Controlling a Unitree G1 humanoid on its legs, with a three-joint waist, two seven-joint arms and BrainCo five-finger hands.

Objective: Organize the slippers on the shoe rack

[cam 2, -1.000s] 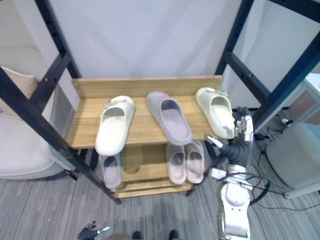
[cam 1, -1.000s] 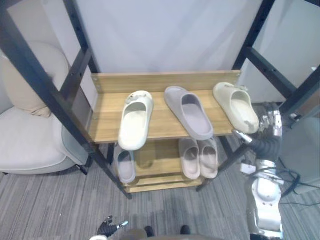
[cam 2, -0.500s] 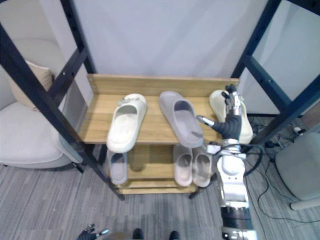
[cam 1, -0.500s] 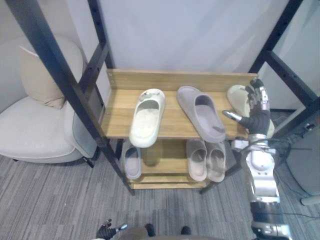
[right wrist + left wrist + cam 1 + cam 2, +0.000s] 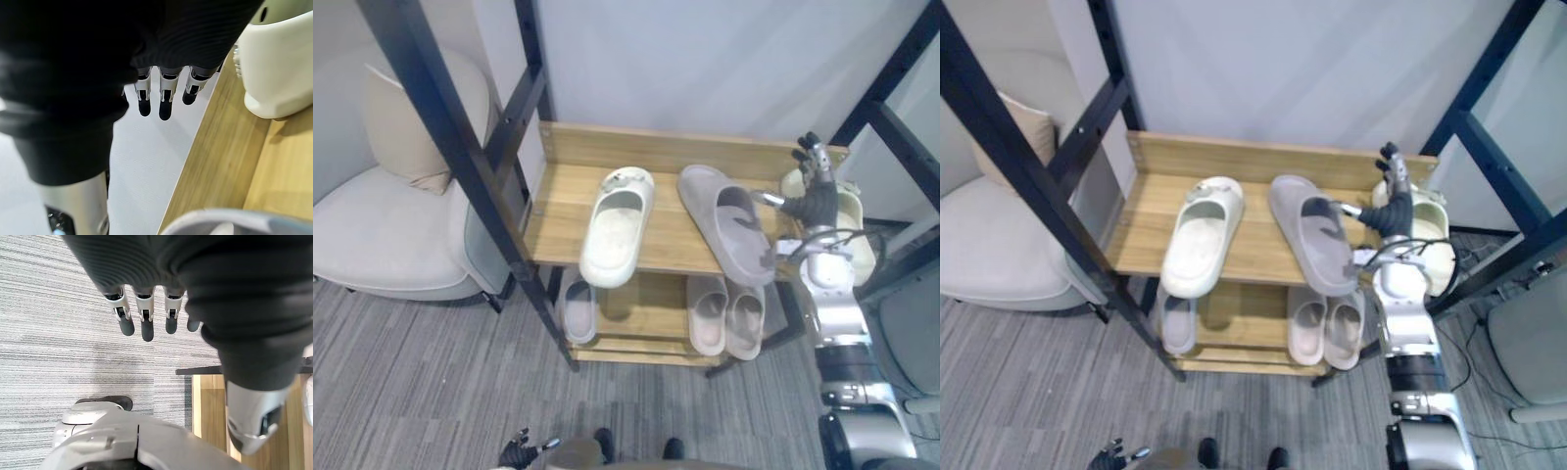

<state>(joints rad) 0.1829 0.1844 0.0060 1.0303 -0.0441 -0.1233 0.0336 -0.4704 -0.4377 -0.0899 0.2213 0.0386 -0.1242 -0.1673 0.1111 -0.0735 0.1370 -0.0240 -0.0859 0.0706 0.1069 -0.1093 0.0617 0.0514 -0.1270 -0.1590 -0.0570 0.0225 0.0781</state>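
Wooden shoe rack (image 5: 656, 152) — right hand (image 5: 811, 201) hangs over the right-end cream slipper (image 5: 860, 230); its wrist view shows straight, empty fingers (image 5: 165, 105). Left hand (image 5: 147, 328) slack above carpet (image 5: 58, 347).

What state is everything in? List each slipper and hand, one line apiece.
Left cream rubber slipper: flat on wooden top shelf, near end overhanging the front edge.
Grey rubber slipper: top shelf, angled, near end overhanging.
Right cream rubber slipper: flat at top shelf's right end.
Right hand: open, empty, over that slipper.
Left hand: open, hanging over the grey carpet.
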